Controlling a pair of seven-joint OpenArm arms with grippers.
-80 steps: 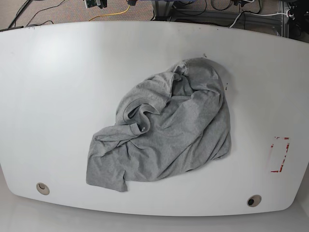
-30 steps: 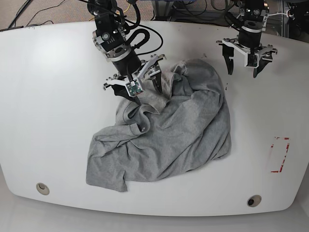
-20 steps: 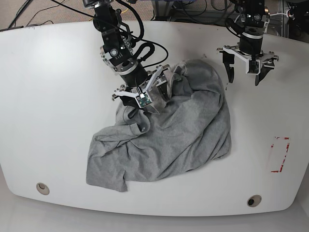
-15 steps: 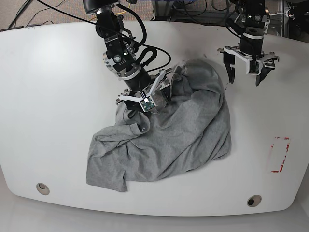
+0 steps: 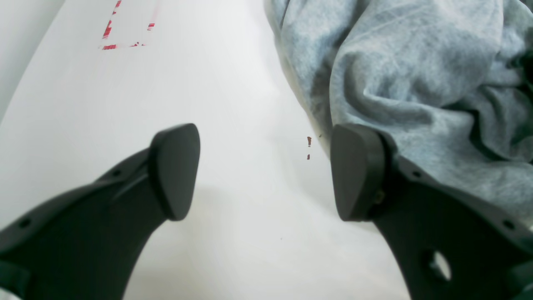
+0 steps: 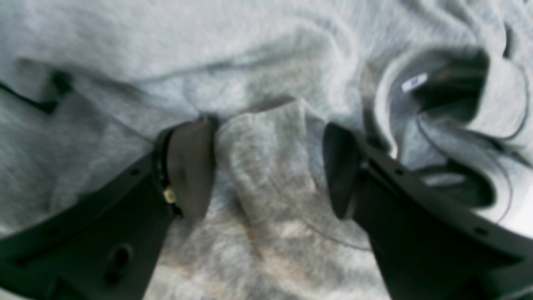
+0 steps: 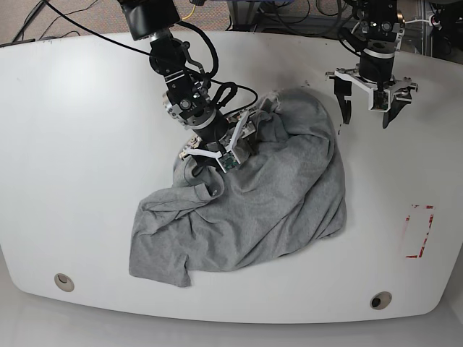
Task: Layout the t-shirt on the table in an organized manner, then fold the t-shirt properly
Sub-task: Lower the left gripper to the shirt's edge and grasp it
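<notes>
The grey t-shirt (image 7: 275,202) lies crumpled on the white table (image 7: 87,144), its collar (image 6: 441,96) showing in the right wrist view. My right gripper (image 7: 215,160) is down on the shirt near the collar. It stands open, and a raised fold of cloth (image 6: 266,158) sits between its fingers (image 6: 189,166). My left gripper (image 7: 365,116) is open over bare table just past the shirt's far right edge. In the left wrist view its right finger (image 5: 358,171) is beside the shirt's edge (image 5: 399,83), and nothing is between the jaws. No lettering shows.
A red tape rectangle (image 7: 418,231) marks the table's right side and also shows as tape (image 5: 125,29) in the left wrist view. Two round grommet holes (image 7: 64,282) (image 7: 380,300) sit near the front edge. Cables and frames lie beyond the far edge (image 7: 289,18).
Both arms came into view. My right gripper moved forward and down onto the shirt by the collar, straddling a fold. My left gripper has barely moved and stays open.
</notes>
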